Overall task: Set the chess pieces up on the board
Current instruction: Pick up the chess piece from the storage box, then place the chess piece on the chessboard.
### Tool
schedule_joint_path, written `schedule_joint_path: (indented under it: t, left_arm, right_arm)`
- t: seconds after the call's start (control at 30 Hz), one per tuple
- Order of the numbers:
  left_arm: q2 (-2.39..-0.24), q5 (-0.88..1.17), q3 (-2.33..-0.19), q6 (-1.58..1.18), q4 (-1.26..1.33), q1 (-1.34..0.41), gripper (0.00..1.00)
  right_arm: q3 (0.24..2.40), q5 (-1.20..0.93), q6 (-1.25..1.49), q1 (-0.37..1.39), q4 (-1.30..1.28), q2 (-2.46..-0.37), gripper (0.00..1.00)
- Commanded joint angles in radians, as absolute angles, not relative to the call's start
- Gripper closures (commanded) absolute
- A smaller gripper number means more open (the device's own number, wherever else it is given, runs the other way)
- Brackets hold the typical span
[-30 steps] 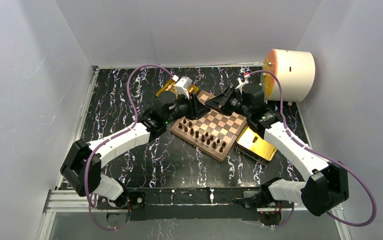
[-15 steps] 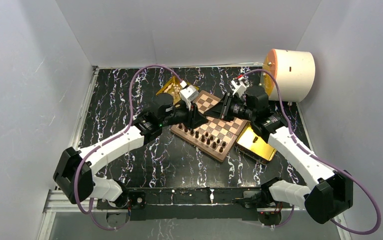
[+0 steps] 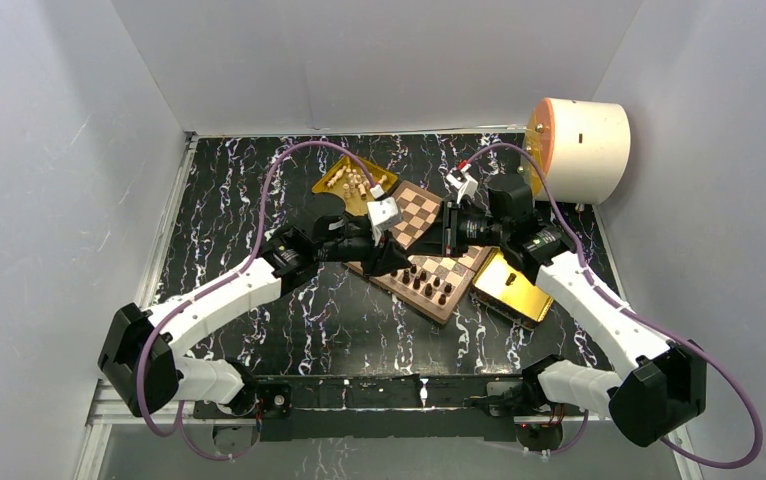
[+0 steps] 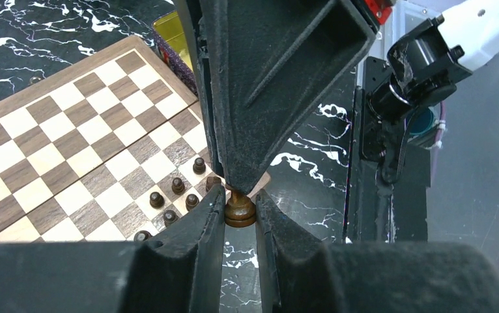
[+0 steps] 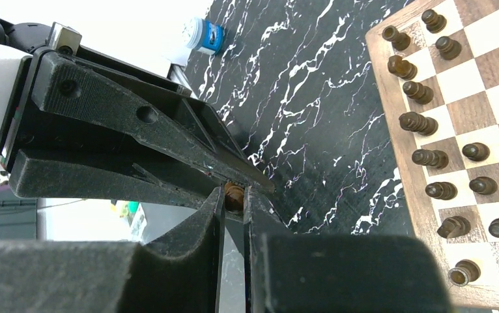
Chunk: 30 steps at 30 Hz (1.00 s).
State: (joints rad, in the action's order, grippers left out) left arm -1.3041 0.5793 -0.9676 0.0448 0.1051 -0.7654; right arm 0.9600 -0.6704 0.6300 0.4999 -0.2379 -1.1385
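Handover point above the bench (image 3: 259,200), seen from overhead and from both wrists. The board (image 3: 417,208) lies at the centre of the overhead view, turned at an angle. Dark pieces (image 3: 429,283) stand in two rows along its edge toward 6 o'clock. Pale pieces (image 3: 354,182) lie in a gold tray (image 3: 327,183) at 11 o'clock of the board. A second gold tray (image 3: 512,288) sits against the board at 4 o'clock, and a white cylinder (image 3: 579,148) with an orange face stands at 2 o'clock.

Both arms reach in over the board from opposite sides and meet tip to tip. The left end effector (image 4: 239,202) is narrow, its two fingers pressed against the round base of a single dark piece (image 4: 239,212). The right end effector (image 5: 234,195) is also narrow and closes on the top of that same piece from the opposite side. In the left wrist view this piece sits at 4 o'clock of the standing rows, by the board's corner. It appears to be lifted clear of the surface, though the fingers hide what lies beneath it.
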Motion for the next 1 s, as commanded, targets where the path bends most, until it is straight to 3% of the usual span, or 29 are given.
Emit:
schedule_joint_path:
  t: [0.0, 0.13, 0.23, 0.53, 0.6, 0.97]
  left_arm:
    - [-1.270, 0.534, -0.967, 0.131, 0.018, -0.750, 1.00]
    - [-1.270, 0.502, -0.964, 0.105, 0.017, -0.751, 0.88]
    - [-1.270, 0.476, -0.958, 0.091, 0.007, -0.751, 0.65]
    - [-1.214, 0.256, -0.942, 0.028, -0.087, -0.749, 0.34]
    - [-1.181, 0.208, -0.917, 0.009, -0.090, -0.748, 0.15]
    - [-0.922, -0.045, -0.769, 0.031, -0.145, -0.746, 0.09]
  right_arm:
    - [1.014, -0.798, 0.594, 0.508, -0.254, -1.131, 0.86]
    - [0.997, -0.751, 0.633, 0.507, -0.216, -1.130, 0.88]
    - [0.982, -0.649, 0.666, 0.507, -0.192, -1.113, 0.88]
    - [1.055, -0.284, 0.584, 0.508, -0.291, -1.115, 0.88]
    - [1.075, -0.220, 0.546, 0.508, -0.316, -1.124, 0.88]
    - [1.147, -0.008, 0.365, 0.576, -0.325, -1.272, 0.87]
